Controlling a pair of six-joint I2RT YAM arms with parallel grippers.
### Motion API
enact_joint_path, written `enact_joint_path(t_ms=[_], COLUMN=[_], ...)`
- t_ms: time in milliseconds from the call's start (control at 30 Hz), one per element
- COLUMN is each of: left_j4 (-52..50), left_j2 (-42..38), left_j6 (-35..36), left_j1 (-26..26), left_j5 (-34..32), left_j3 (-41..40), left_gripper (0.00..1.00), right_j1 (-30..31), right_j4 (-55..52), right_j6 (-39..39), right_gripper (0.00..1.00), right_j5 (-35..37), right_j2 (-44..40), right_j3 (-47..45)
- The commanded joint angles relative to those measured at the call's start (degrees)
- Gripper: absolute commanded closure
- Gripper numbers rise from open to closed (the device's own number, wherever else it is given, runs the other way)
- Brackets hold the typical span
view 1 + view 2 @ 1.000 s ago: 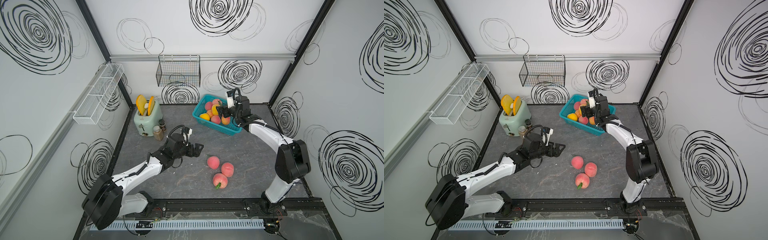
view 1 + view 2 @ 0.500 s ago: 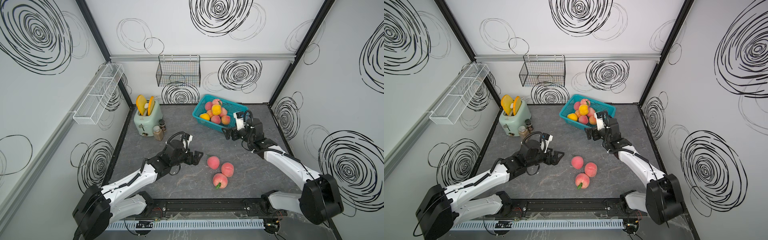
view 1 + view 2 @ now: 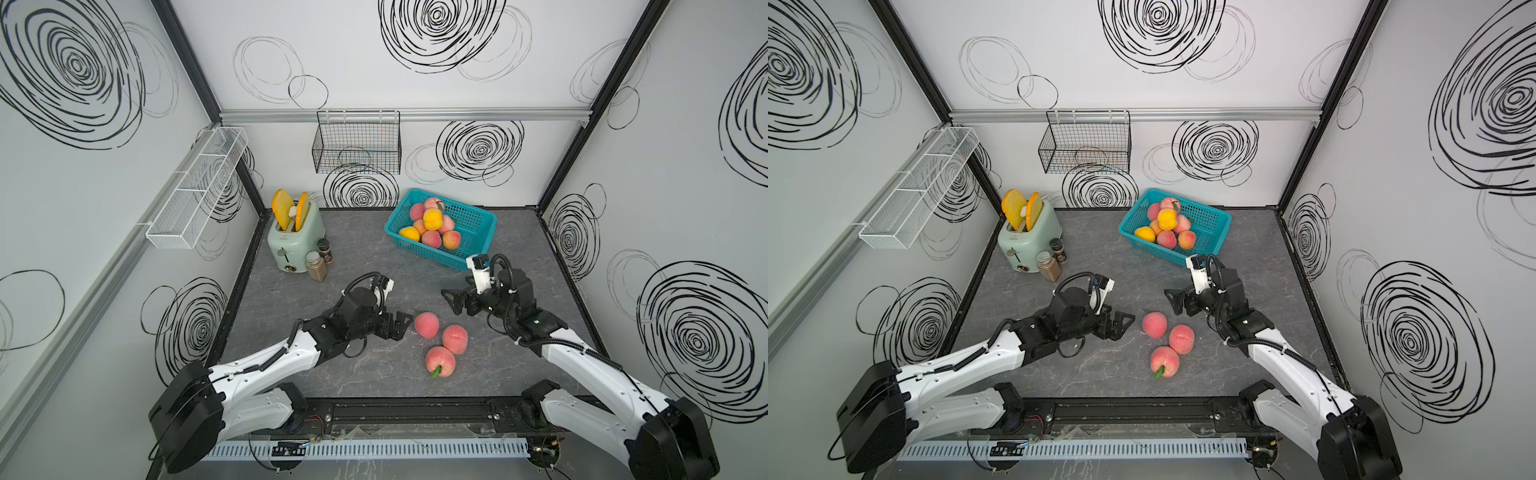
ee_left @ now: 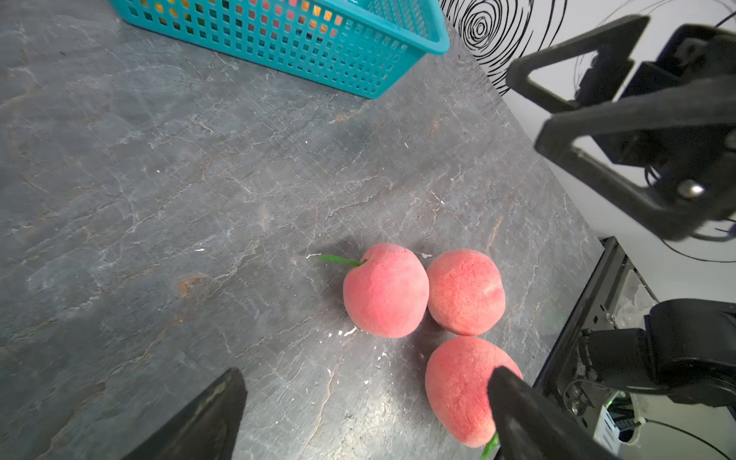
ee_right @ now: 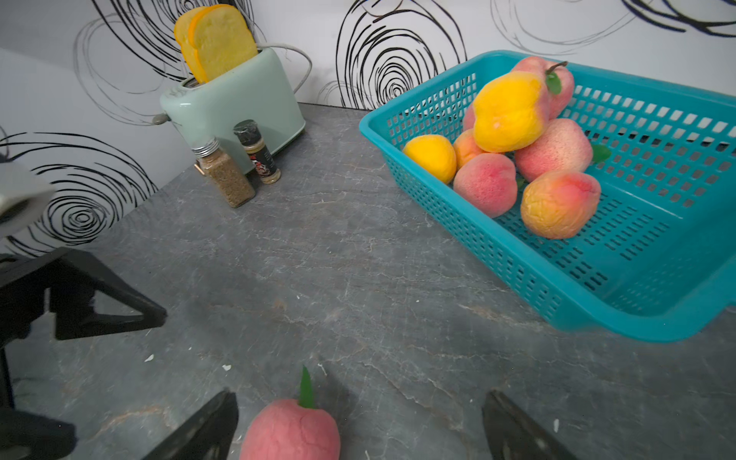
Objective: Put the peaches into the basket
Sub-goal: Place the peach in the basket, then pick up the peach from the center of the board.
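Left gripper (image 3: 400,327) and right gripper (image 3: 451,301) jaws gape wide, empty, flanking loose peaches (image 3: 427,325) on the table (image 3: 374,266), seemingly untouched.

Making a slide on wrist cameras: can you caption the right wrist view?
Right gripper, open, with a pink peach just ahead; turquoise basket of peaches and mint toaster beyond.

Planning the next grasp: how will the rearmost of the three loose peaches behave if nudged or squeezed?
The rearmost peach is round, so a nudge would probably roll it. It sits close to its neighbour peach, which might shift too. Its matte, fuzzy-looking skin should keep it from slipping in the jaws.
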Motion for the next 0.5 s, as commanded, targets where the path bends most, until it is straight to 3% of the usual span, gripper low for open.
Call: enact_joint_path(t_ms=[0,467], left_j4=[4.9,12.0], left_j2=[3.0,14.9], left_j6=[-1.8,-3.7], left_j1=[-1.8,-4.8], left_j5=[0.2,0.1], left_j3=[0.7,3.7], left_gripper=[0.02,0.02], right_j1=[1.6,3.0], right_j4=[-1.1,0.6], right_j6=[2.5,8.0], right_gripper=[0.01,0.01], right_j5=[-0.8,-2.2], right_j2=[-2.4,-9.0], right_j3=[-2.1,-9.3])
